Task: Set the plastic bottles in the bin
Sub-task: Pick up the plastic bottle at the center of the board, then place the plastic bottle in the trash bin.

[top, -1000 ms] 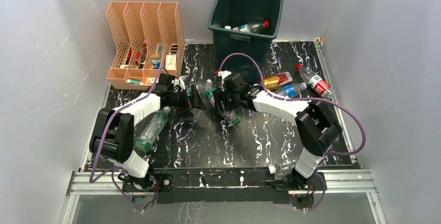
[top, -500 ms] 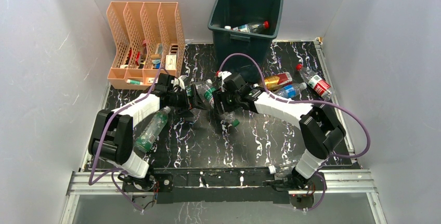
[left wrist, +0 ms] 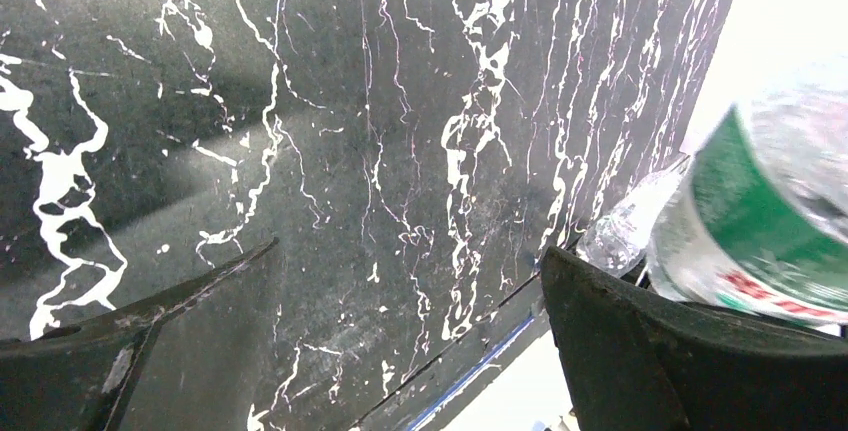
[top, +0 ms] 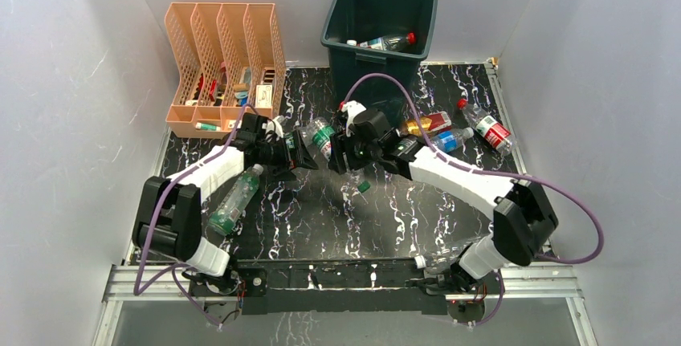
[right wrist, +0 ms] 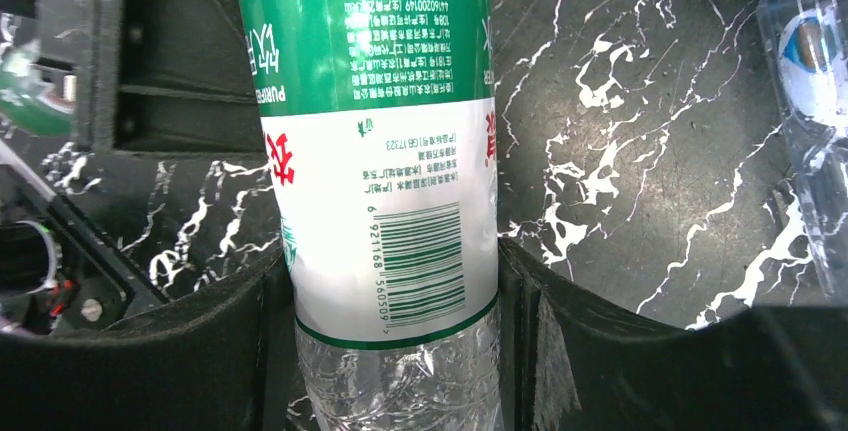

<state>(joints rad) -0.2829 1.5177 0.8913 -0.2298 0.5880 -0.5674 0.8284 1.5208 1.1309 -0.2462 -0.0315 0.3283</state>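
Observation:
My right gripper [top: 337, 152] is shut on a clear plastic bottle with a green and white label [top: 320, 134], held off the table; in the right wrist view the bottle [right wrist: 380, 151] fills the gap between both jaws [right wrist: 395, 286]. My left gripper [top: 299, 154] stands open just left of that bottle with nothing between its fingers [left wrist: 400, 281]; the green label [left wrist: 770, 211] shows past its right finger. The dark green bin [top: 333, 37] stands at the back and holds a red-capped bottle [top: 387, 41]. Other bottles lie on the table: one with a white cap [top: 234, 198], an orange one [top: 430, 124], a blue-labelled one [top: 451, 138], a red-labelled one [top: 487, 129].
A peach slotted organizer [top: 225, 33] stands at the back left. The held bottle's green cap [top: 363, 187] shows over the black marbled table [top: 321, 217]. A clear bottle [top: 438, 259] lies by the right arm's base. White walls close in both sides.
My right gripper has risen with the green-labelled bottle and shifted toward the bin; its elbow swung out to the right. The left gripper stays open in nearly the same place.

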